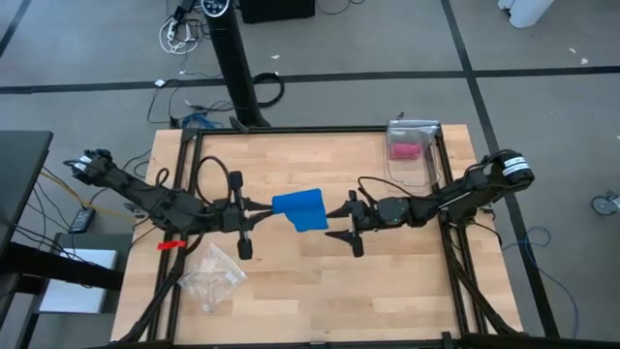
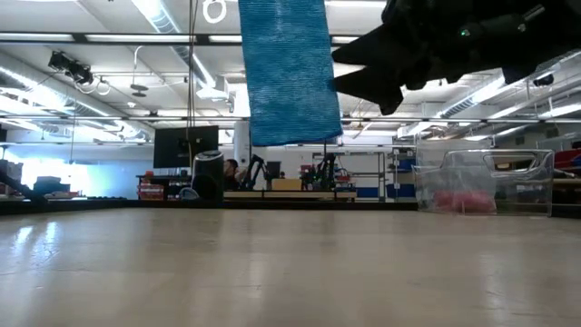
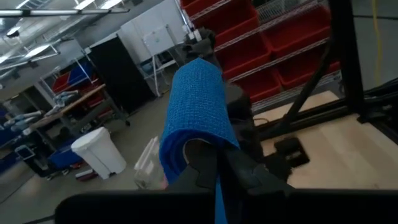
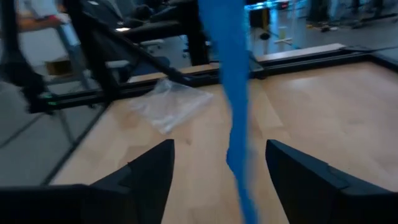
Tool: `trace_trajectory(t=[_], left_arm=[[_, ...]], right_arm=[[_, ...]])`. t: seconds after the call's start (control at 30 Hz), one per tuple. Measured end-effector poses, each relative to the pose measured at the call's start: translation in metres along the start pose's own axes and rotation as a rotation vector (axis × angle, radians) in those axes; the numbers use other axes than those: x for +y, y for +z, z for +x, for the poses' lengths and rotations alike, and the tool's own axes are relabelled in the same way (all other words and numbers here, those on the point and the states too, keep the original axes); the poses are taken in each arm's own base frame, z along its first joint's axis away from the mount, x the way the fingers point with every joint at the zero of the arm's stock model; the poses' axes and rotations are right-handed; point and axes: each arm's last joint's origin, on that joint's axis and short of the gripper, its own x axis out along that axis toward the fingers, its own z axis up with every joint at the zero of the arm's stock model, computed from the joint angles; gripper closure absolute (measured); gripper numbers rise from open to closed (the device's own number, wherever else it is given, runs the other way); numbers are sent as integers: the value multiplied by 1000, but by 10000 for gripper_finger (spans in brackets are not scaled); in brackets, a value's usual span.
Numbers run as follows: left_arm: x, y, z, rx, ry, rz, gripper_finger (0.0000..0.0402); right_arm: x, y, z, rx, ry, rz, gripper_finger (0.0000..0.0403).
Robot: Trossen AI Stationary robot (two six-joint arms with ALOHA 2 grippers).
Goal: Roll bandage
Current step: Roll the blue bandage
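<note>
We see the bandage [image 1: 299,209], a bright blue strip, held up off the worktop [image 1: 291,291] near its middle, hanging down between the 2 arms. The left claw [image 1: 263,211] is closed on the bandage's upper end; from its wrist the fabric [image 3: 194,115] sticks out beyond its 2 fingers [image 3: 239,174]. The right claw [image 1: 341,221] sits just beside the bandage with its fingers [image 4: 149,171] spread open, the strip [image 4: 233,99] hanging between them without touching. A clear plastic bag [image 1: 213,276] lies by the worktop's front left edge. A clear bin [image 1: 414,150] with a pink roll [image 1: 402,150] stands at the far right corner.
</note>
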Motion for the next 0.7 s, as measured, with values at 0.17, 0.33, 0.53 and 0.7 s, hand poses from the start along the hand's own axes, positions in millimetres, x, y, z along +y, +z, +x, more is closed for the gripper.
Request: trace_trajectory(t=[0.17, 0.33, 0.53, 0.7], left_arm=[[0, -1, 0, 11, -3, 9, 394], [1, 0, 0, 9, 32, 35, 394], [7, 1, 3, -1, 71, 24, 394], [12, 1, 6, -3, 100, 11, 394]], right_arm=[[-3, 0, 4, -24, -15, -17, 131], [-3, -2, 6, -28, 14, -8, 136], [5, -9, 15, -41, 85, 19, 168], [12, -13, 30, -34, 70, -5, 231]])
